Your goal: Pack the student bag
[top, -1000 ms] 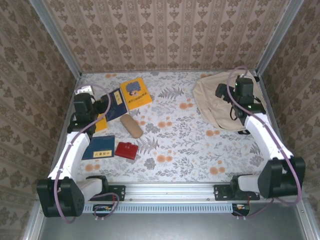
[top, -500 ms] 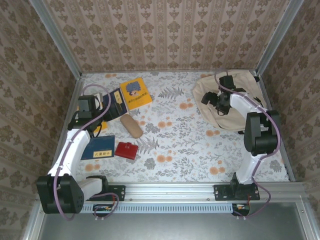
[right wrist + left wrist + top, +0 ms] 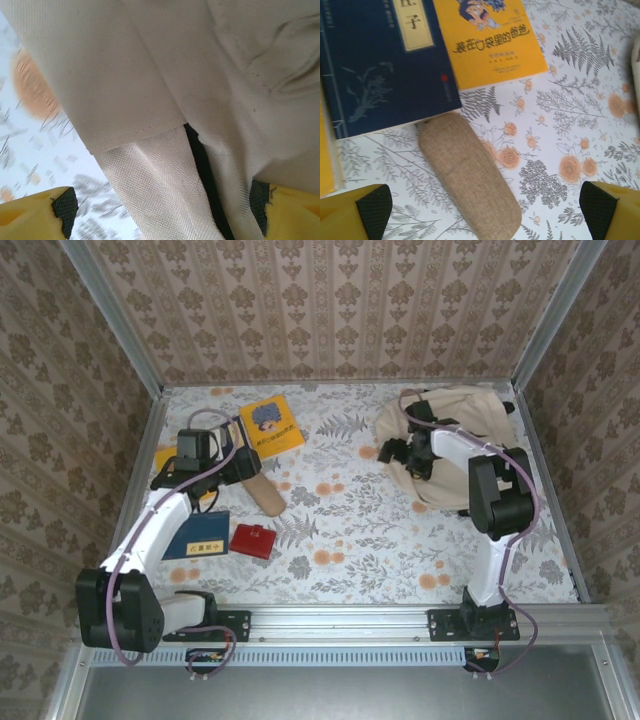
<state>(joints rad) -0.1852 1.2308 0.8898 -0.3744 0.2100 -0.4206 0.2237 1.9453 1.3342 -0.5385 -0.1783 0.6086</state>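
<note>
Beige canvas: the student bag (image 3: 455,430) lies slumped in the far right corner of the table (image 3: 350,540), well apart from the things on the left
Right gripper (image 3: 400,452): at the bag's left edge, fingers spread; the wrist view has a fold of cloth and a dark strip (image 3: 205,170) lying between them, with neither clamped
Left gripper (image 3: 485,212): wide open over the burlap case (image 3: 470,180), which touches or just misses the navy book (image 3: 375,60) and lies near the yellow book (image 3: 485,35)
Risk at the bag: closing here may catch only a loose outer fold, so the cloth bunches or drags and the mouth stays closed
Risk at the case: it lies slantwise to the fingers, so a squeeze could twist it or push it against the navy book
Hard to make out: whether the bag's zipper is open, where its mouth is, and whether the dark strip is lining, strap or zipper
</note>
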